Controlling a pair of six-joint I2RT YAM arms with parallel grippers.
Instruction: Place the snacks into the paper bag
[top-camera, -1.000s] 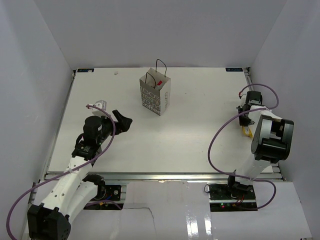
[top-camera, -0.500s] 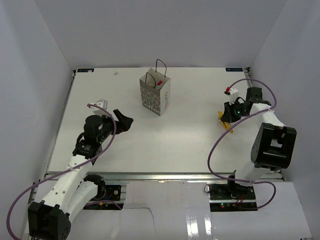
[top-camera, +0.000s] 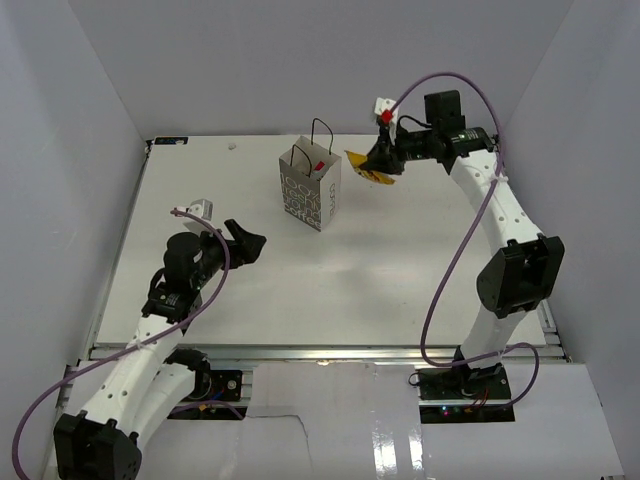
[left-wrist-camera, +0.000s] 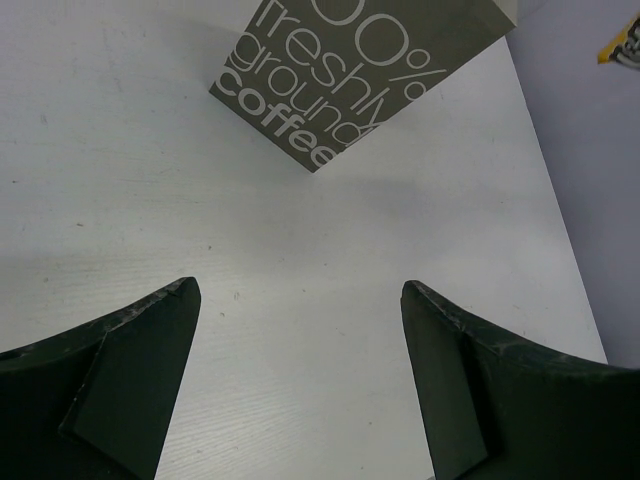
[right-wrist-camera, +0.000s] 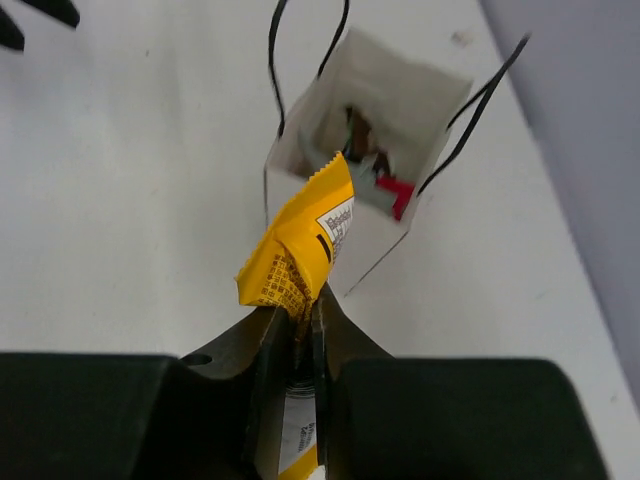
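**Top view.** I hold the right gripper (top-camera: 383, 160) raised at about 3 o'clock of the paper bag (top-camera: 310, 195), level with its mouth and just beside the rim. Its jaws are pressed shut on the middle of a yellow snack (top-camera: 366, 168). One end points toward the bag at 9 o'clock. I judge that this grip lets the packet enter the opening ahead of the fingers.

**Right wrist view.** The right gripper (right-wrist-camera: 300, 325) pinches the yellow snack (right-wrist-camera: 300, 240), which is creased and slants up toward 12 o'clock, across the near rim of the paper bag (right-wrist-camera: 400, 70). I cannot tell from here whether its tip is already over the opening. The bag stands upright with its mouth spread. A red snack (right-wrist-camera: 396, 196), a silver-grey snack (right-wrist-camera: 368, 182) and a dark snack (right-wrist-camera: 356, 125) lie inside.

**Left wrist view.** The left gripper (left-wrist-camera: 298, 292) is spread wide with nothing between its fingers. It sits well above the table (top-camera: 400, 280), facing the paper bag (left-wrist-camera: 360, 90) at its 12 o'clock and well apart from it. I judge it is parked there to leave the approach free for the other arm.
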